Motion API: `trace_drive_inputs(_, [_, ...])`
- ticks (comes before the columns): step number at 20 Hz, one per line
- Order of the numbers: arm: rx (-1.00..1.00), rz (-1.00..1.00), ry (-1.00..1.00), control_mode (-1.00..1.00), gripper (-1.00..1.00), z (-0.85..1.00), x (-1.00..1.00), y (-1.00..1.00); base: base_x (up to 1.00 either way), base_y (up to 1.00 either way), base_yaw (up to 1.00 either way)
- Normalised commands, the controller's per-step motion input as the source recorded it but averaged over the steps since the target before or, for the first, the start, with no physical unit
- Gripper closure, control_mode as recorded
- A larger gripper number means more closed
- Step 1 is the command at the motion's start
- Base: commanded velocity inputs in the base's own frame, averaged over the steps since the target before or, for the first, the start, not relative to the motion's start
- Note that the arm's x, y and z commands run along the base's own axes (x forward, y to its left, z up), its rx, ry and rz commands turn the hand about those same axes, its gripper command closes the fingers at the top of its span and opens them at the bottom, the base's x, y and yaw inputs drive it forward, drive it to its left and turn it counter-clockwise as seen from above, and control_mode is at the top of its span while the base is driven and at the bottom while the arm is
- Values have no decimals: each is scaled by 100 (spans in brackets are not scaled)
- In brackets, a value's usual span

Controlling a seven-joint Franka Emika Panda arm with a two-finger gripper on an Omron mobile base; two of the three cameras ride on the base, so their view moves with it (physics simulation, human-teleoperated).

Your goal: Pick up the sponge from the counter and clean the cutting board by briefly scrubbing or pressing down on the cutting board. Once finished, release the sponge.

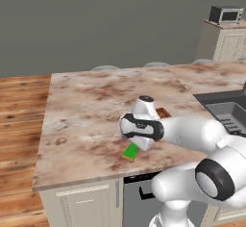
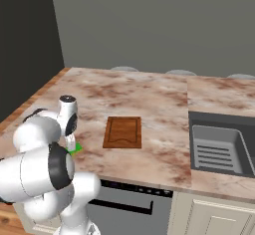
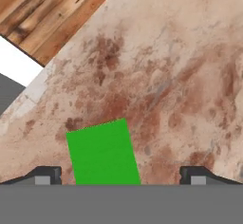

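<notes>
The bright green sponge point(image 3: 102, 152) lies flat on the mottled beige-pink counter point(image 3: 180, 76), near its front edge. My gripper point(image 3: 121, 178) hovers just above it, open, fingertips point(image 3: 47, 175) wide apart. The sponge sits between them, closer to the left one. From the left base view the sponge point(image 1: 130, 151) peeks out under my hand, and a corner of the cutting board point(image 1: 164, 112) shows behind the wrist. In the right base view the reddish-brown cutting board point(image 2: 122, 132) lies bare to the right of the sponge point(image 2: 75, 148), a short gap apart.
A dark sink point(image 2: 219, 147) with a ribbed drainer is set into the counter right of the board. The counter's front edge and wooden floor point(image 3: 47, 14) are close to the sponge. A microwave point(image 1: 226, 14) stands on a far cabinet.
</notes>
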Motion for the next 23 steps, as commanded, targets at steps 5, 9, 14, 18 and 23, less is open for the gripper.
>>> trace_drive_inputs(5, [0, 0, -13, -100, -100, 91, -31, 0, 0, 0, 0])
trace_drive_inputs(9, [0, 0, -12, -100, -100, 89, -33, 0, 0, 0, 0])
trace_drive_inputs(14, [0, 0, -9, -100, -100, 83, -32, 0, 0, 0, 0])
trace_drive_inputs(18, [0, 0, -5, -100, -100, 71, -22, -5, 0, 0, 0])
trace_drive_inputs(23, [0, 0, -3, -100, -100, 55, -16, -10, 0, 0, 0])
